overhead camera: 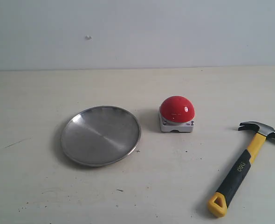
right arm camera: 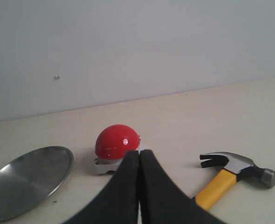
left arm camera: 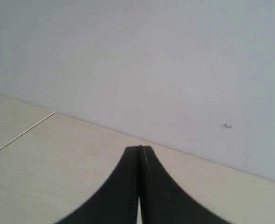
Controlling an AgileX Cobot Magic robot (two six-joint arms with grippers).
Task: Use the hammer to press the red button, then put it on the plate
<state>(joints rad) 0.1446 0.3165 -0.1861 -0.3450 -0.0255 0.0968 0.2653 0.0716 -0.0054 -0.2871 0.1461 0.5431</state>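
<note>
The hammer (overhead camera: 242, 166) lies flat on the table at the right, dark head toward the back, yellow looped end toward the front. The red button (overhead camera: 176, 110) sits mid-table on its light-grey base. Left of it rests the steel plate (overhead camera: 100, 135). Neither gripper shows in the exterior view. My right gripper (right arm camera: 139, 151) is shut and holds nothing; beyond it I see the red button (right arm camera: 116, 140), the hammer (right arm camera: 230, 170) and the plate (right arm camera: 28, 179). My left gripper (left arm camera: 139, 148) is shut too, facing bare table and wall.
A pale wall (overhead camera: 137, 32) runs along the back of the beige table (overhead camera: 35, 93). A small mark on the wall (overhead camera: 88, 37) is visible. A thin seam line (left arm camera: 21, 134) crosses the tabletop in the left wrist view.
</note>
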